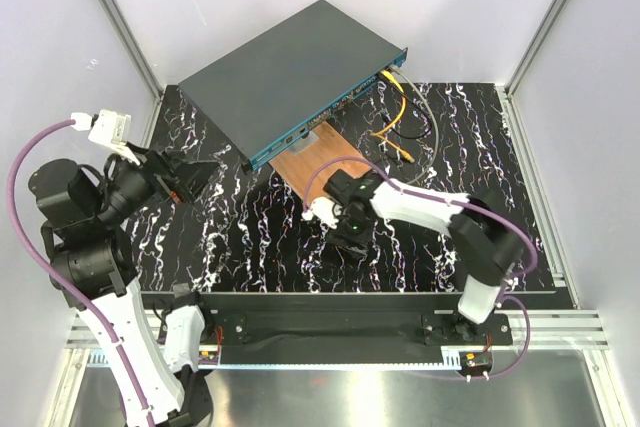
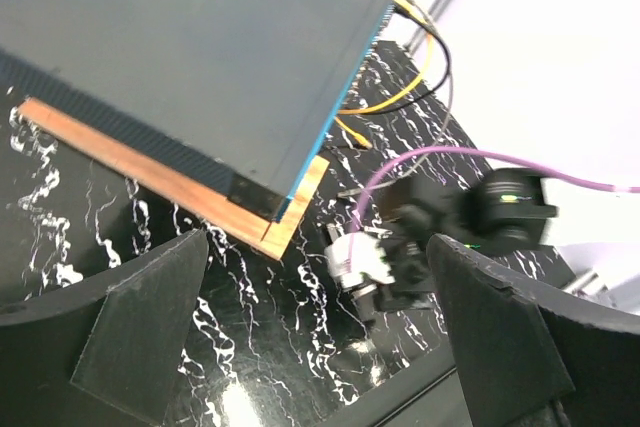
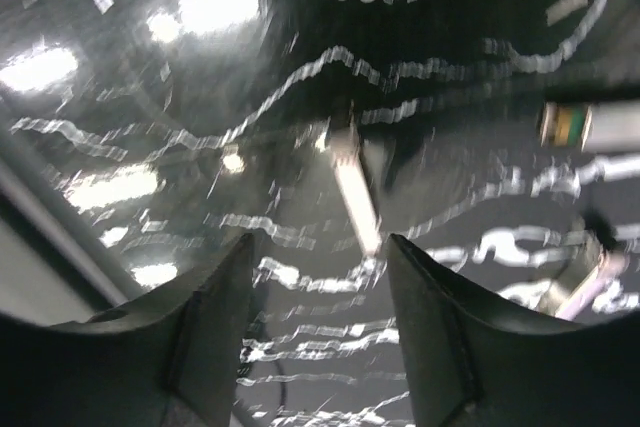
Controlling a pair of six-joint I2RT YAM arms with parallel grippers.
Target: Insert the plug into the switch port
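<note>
The switch (image 1: 290,77) is a flat dark grey-teal box at the back, its narrow blue socket face (image 1: 330,112) turned to the front right; it also shows in the left wrist view (image 2: 190,47). A yellow cable (image 1: 398,112) runs from that face, and its loose end (image 1: 408,157) lies on the mat. My right gripper (image 1: 350,237) is open and empty, pointing down at the mat in front of the brown board; its view (image 3: 322,242) is blurred, with a pale strip (image 3: 355,197) ahead of the jaws. My left gripper (image 1: 200,182) is open and empty, held up at the left (image 2: 318,247).
A brown board (image 1: 320,162) lies under the switch's front corner. Grey and black cables (image 1: 428,117) loop beside the yellow one. The black marbled mat (image 1: 250,237) covers the table. White walls and metal posts close in the back and sides.
</note>
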